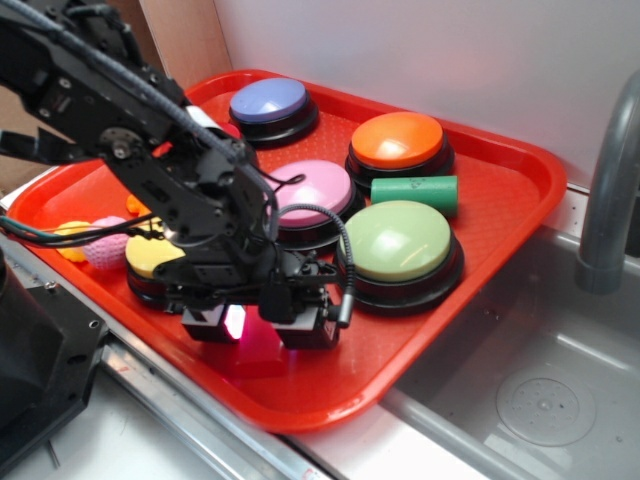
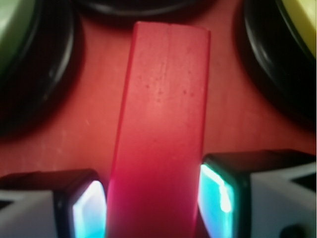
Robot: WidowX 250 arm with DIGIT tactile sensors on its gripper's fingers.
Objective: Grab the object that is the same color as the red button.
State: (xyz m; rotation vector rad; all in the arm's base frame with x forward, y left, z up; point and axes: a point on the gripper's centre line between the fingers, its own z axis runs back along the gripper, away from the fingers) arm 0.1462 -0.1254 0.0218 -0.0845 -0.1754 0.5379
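right now my gripper (image 2: 153,203) straddles the red block (image 2: 163,124), jaws down either side of it.

from the wrist view i see both lit pads (image 2: 89,208) flanking the block's near end, apparently touching or nearly so; i cannot tell if they're really clamped. the block lies flat on the red tray (image 1: 480,240), at its front edge, just ahead of the yellow button (image 1: 150,255) and green button (image 1: 398,240). i can't make out the red button itself behind the arm. i judge this the grasp step: next i'd need a firm squeeze, then a straight lift clear of the button bases.
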